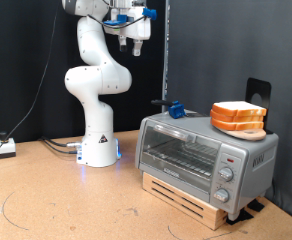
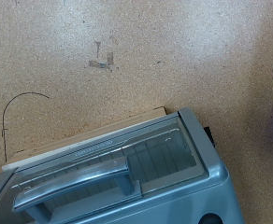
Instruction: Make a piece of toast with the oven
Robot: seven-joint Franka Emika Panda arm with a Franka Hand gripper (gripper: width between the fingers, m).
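The silver-grey oven (image 1: 206,155) stands on a wooden stand (image 1: 191,203) at the exterior view's right, with its glass door shut. A thick stack of bread slices (image 1: 238,118) lies on the oven's top. No single slice of toast shows apart from that stack. My gripper (image 1: 136,42) hangs high near the exterior view's top, well above and to the left of the oven, with nothing seen between its fingers. The wrist view looks down on the oven (image 2: 165,173), its glass door and grey bar handle (image 2: 71,184). The fingers do not show there.
A small blue object (image 1: 173,108) sits on the oven's top at its left end. A black object (image 1: 256,92) stands behind the bread stack. The arm's white base (image 1: 98,150) stands left of the oven. Cables and a small box (image 1: 4,148) lie at the far left.
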